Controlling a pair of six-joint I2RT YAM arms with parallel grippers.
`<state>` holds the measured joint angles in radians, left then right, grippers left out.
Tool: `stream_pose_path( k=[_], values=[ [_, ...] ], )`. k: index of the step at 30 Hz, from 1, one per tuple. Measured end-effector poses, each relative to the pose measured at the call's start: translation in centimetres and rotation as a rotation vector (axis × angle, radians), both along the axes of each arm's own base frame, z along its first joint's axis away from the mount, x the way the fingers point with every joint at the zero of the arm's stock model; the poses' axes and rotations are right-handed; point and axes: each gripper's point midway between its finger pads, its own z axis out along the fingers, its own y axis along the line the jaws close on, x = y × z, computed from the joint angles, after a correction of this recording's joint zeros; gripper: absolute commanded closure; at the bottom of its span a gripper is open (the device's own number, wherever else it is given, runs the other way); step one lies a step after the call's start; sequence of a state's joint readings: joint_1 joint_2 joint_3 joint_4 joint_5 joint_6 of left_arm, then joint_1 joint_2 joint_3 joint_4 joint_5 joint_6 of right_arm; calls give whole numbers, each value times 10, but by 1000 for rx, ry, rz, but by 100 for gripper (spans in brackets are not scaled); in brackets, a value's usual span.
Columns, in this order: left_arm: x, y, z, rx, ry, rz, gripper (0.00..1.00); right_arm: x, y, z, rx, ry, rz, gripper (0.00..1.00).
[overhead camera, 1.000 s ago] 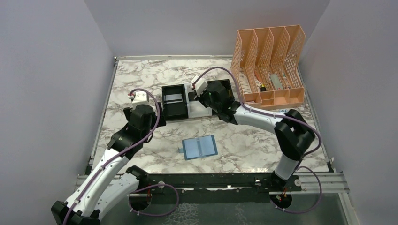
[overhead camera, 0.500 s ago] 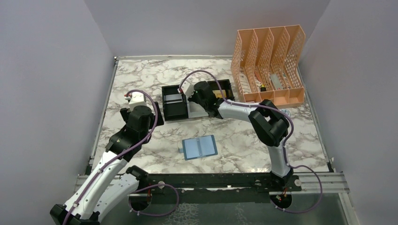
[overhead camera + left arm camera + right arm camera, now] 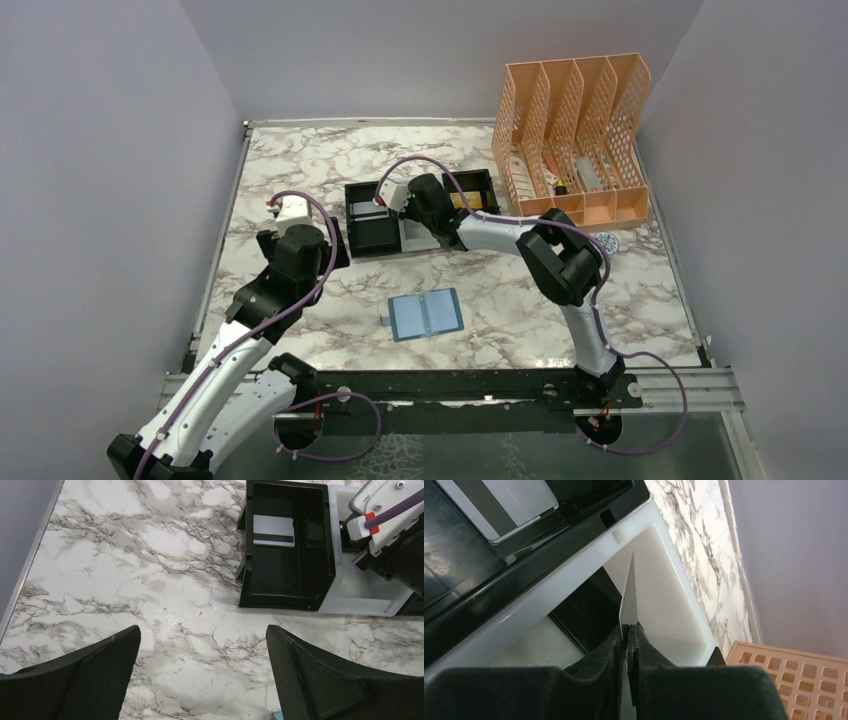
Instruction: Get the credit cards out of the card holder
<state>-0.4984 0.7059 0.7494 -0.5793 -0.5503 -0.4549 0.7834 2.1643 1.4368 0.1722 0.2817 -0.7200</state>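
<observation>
Card holder: lies open and flat on the table, on the near side of the tray and well apart from it. It is touched by neither gripper. Whether cards remain in its pockets cannot be resolved from above.
Left gripper: the jaws are spread wide with nothing between them. It hangs over bare marble just near-left of the tray.
Tray: three compartments are noted, black, white, black. One silver-grey card with a dark stripe lies flat at the far end of the left black compartment.
Right gripper: clamped tight on a thin held card, which is seen edge-on. The card is pinched by one end, the rest projecting past the fingertips. It is positioned above the tray's white middle compartment, close to the divider with the left black one.
Step in hand (judged): release of the held card into the tray.
Release, advice: the card's free edge should be brought inside the white compartment's walls before the jaws are parted. A small opening is judged enough for so thin a card. The divider is to be avoided, since a card caught on it could tip into the neighbouring compartment. The gripper should then be drawn straight up, so the card is not dragged out.
Orange file rack: stands beyond the tray, to its far right; not involved.
</observation>
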Motion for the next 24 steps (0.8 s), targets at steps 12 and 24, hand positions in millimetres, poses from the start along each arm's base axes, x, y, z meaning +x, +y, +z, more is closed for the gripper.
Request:
stream_pose_path(
  k=[12, 24],
  values=[
    [1, -1, -4, 11, 17, -1, 1, -7, 3, -14, -17, 83, 73, 63],
    [3, -2, -9, 27, 38, -7, 1, -8, 1, -13, 22, 115, 58, 62]
  ],
)
